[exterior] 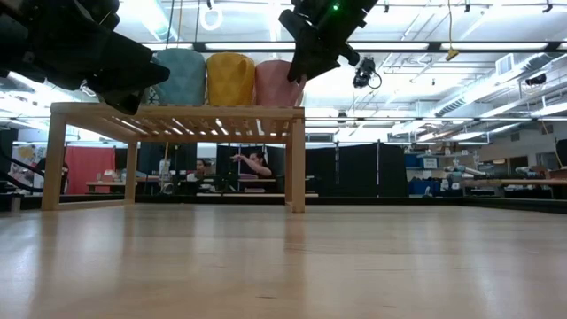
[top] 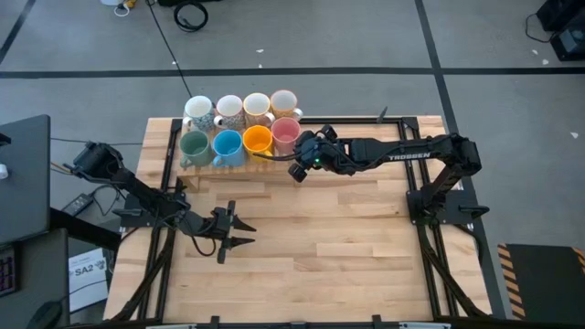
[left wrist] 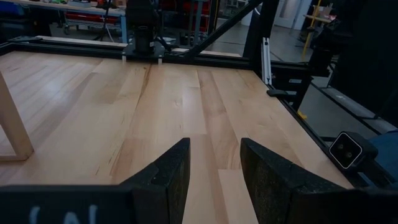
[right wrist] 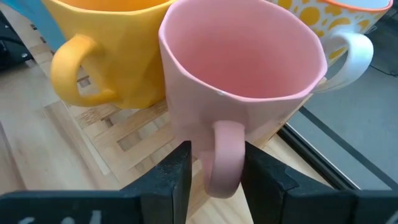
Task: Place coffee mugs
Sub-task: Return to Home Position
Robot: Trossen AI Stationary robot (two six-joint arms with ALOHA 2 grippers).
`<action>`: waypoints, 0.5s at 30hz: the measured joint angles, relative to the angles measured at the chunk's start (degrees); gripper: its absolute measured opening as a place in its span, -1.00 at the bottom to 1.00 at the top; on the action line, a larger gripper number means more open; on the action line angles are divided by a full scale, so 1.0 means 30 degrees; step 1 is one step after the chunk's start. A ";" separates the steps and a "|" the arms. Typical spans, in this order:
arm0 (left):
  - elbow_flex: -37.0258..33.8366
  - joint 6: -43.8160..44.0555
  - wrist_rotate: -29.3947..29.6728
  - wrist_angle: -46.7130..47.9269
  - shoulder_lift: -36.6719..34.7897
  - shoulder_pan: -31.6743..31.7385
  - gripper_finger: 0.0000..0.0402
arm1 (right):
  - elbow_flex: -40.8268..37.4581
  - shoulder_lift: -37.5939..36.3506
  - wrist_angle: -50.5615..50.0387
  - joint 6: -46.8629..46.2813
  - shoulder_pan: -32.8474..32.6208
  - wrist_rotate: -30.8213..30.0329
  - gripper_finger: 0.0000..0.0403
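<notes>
On the wooden rack (exterior: pixel 177 112), the pink mug (right wrist: pixel 242 68) stands beside the yellow mug (right wrist: pixel 118 37). My right hand (right wrist: pixel 216 149) is slightly open, its fingers (right wrist: pixel 168 180) straddling the pink handle and gripping nothing. Withdrawing sideways could hook that handle and topple the mug. My left hand (top: pixel 239 230) hovers open over the counter (top: pixel 347 247).

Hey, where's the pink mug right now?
In the high view, the pink mug stands on the wooden rack, at the right end of the row nearer the table's middle. The yellow mug is beside it and the open right gripper straddles its handle.

The pink mug (right wrist: pixel 242 81) stands on the slatted rack (right wrist: pixel 124 134) — handle inside the parted pincer (right wrist: pixel 216 163).
</notes>
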State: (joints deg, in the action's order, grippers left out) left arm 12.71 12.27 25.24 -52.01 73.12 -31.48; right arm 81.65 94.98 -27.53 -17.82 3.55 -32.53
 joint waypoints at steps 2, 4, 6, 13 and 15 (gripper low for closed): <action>0.0000 0.0000 0.0000 0.0000 0.0007 0.0000 -0.26 | 0.0000 0.0000 0.0007 0.0000 0.0000 -0.0001 -0.34; 0.0000 0.0007 0.0004 0.0000 0.0003 0.0001 -0.26 | 0.0000 0.0000 0.0007 0.0000 0.0000 -0.0001 -0.34; 0.0000 0.0025 0.0004 0.0003 0.0003 0.0002 -0.26 | 0.0000 0.0000 0.0007 0.0000 0.0000 -0.0001 -0.34; 0.0000 0.0050 0.0000 0.0007 0.0006 0.0006 -0.26 | -0.0009 -0.0766 0.0163 0.0000 0.0007 0.0844 -0.34; 0.0000 0.0044 0.0007 0.0000 0.0007 0.0000 -0.26 | -0.0007 -0.1160 0.0182 0.0000 0.0000 0.1338 -0.33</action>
State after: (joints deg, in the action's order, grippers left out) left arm 12.71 12.40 25.26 -52.01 73.14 -31.48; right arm 81.62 91.50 -26.98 -17.82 3.55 -28.52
